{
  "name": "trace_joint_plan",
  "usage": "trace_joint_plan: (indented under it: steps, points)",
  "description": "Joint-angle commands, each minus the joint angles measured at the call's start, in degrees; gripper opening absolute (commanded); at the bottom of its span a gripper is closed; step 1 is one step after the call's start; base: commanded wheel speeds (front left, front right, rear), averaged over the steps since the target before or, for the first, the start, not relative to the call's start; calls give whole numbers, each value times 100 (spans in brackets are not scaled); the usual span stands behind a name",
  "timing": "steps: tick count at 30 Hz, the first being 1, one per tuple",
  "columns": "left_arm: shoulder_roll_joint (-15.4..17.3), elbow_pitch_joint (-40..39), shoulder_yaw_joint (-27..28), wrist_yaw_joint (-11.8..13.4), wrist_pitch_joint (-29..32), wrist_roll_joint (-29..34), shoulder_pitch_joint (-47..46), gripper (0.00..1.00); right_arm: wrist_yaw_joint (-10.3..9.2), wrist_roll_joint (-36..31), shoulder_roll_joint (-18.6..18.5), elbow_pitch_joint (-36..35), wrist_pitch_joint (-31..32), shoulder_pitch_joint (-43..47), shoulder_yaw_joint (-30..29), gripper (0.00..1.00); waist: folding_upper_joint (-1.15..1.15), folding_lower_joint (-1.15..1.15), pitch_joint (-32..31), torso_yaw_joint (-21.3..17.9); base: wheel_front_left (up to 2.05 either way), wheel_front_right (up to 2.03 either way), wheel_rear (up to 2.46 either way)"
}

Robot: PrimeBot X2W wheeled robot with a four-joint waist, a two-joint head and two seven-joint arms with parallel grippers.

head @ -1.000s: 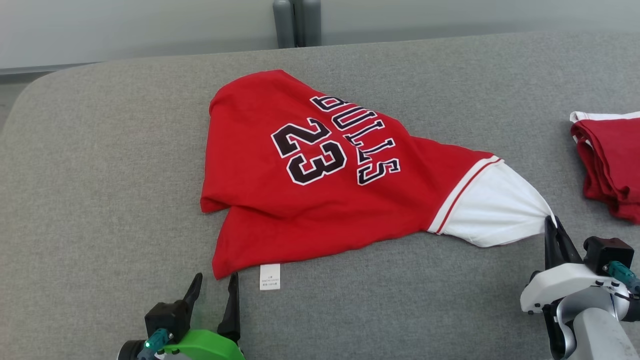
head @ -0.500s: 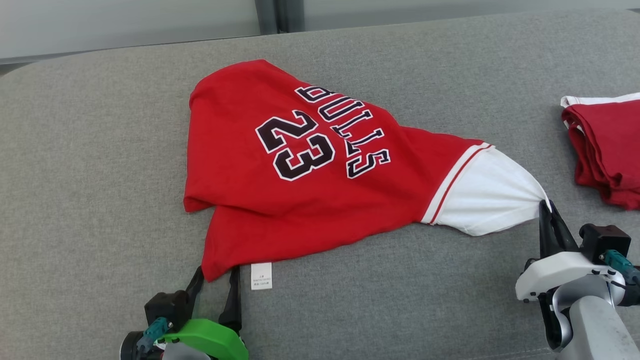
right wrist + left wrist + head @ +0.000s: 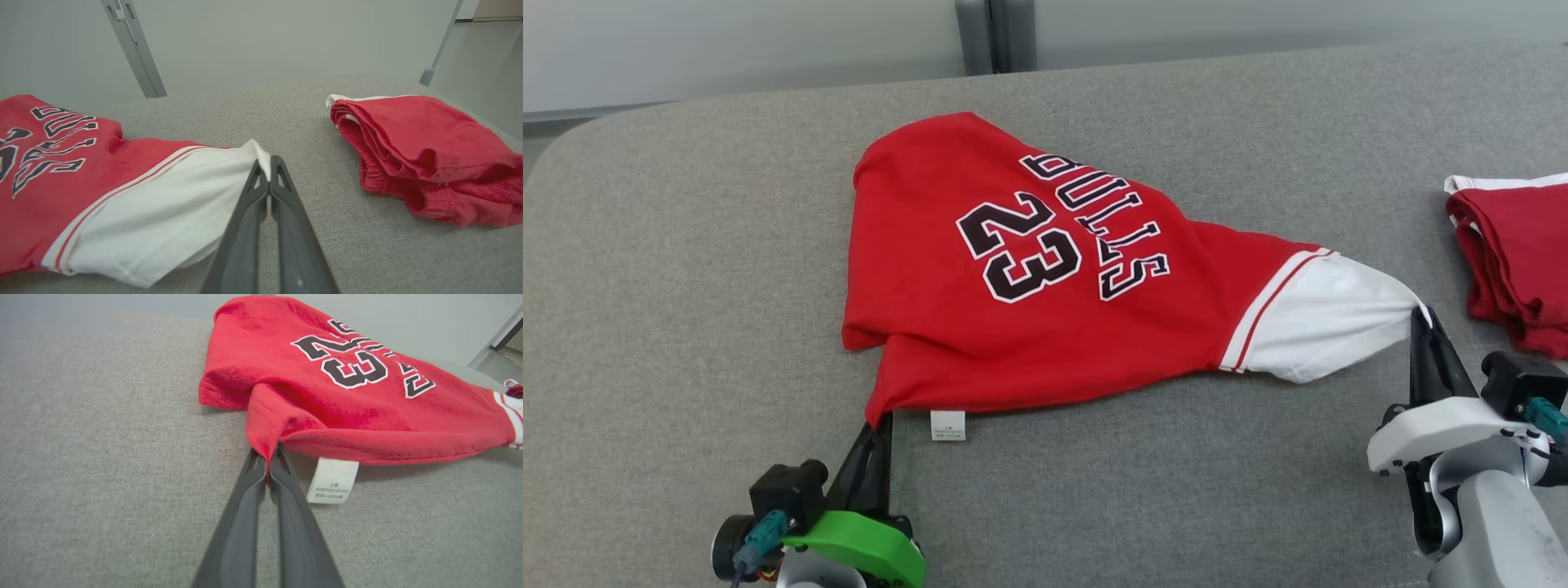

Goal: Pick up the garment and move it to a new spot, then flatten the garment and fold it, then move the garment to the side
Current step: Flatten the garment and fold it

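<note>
The red jersey [image 3: 1045, 327] lies rumpled at the middle of the grey counter [image 3: 686, 286]. The left tool [image 3: 879, 422] is clamped on its near red corner, the right tool [image 3: 1421, 317] on the tip of its white sleeve [image 3: 1327, 327], near a folded red cloth [image 3: 1515, 253].

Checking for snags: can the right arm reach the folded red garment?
Probably not yet: the right tool is shut on the jersey's white sleeve, though the path to the folded red garment is bare.

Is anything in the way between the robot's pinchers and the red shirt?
No, nothing. The left gripper pinches the red shirt by its bottom corner, and the right gripper pinches the tip of its white sleeve.
</note>
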Motion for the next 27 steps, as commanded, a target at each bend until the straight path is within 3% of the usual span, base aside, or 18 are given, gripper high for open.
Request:
trace_joint_plan:
  steps: [1, 9, 20, 27]
  points:
    - [29, -124, 71, -36, 2, 59, 38, 0, -11, 67, -5, -86, 2, -97, 3, 0, 0, 0, -170, 73, 0, 0, 0]
    - [96, -1018, 460, -133, 3, 477, -263, 0, -11, 459, -87, -721, 2, -495, 92, 0, 0, 0, -736, 143, 0, 0, 0]
    - [1199, -1717, 684, -129, 3, 710, -2056, 0, -11, 844, -638, -1372, 2, -2011, 526, 0, 0, 0, -1036, 63, 0, 0, 0]
    - [1631, -1368, 750, -130, 4, 746, -3408, 0, -11, 929, -1068, -1246, 2, -3348, 939, 0, 0, 0, -920, -1, 0, 0, 0]
